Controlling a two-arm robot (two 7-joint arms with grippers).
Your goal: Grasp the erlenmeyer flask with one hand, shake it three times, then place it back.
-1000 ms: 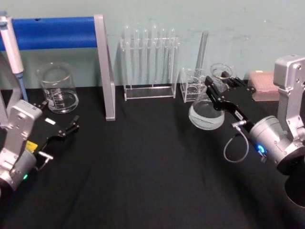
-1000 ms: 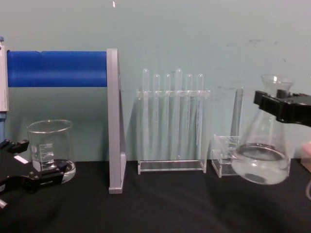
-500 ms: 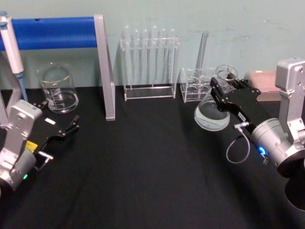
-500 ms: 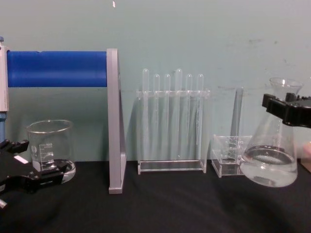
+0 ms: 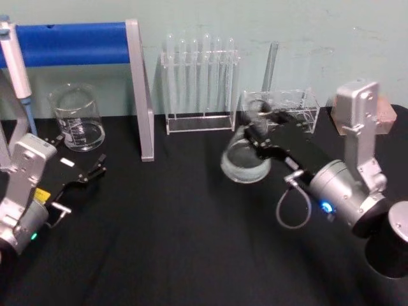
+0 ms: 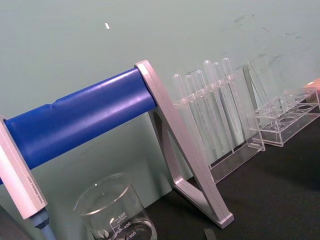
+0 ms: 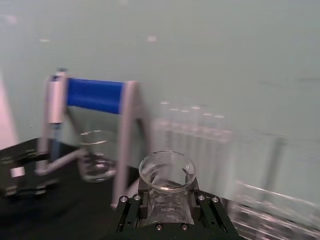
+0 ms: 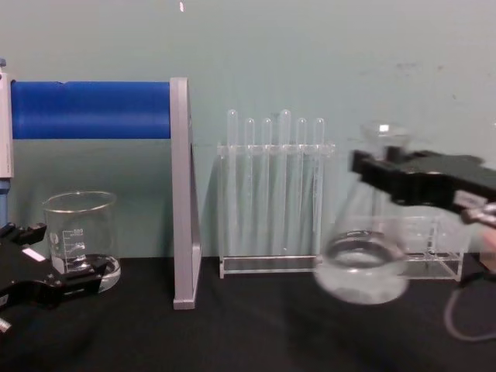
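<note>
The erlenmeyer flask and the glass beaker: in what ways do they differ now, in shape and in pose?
The erlenmeyer flask is conical with a narrow neck; the beaker is straight-walled and wide-mouthed. The flask hangs tilted in the right pincer, gripped at its neck; the beaker stands upright on the table, untouched. Both are clear glass.

Head view looks down, chest view level; both share the test-tube rack [image 5: 201,89].
</note>
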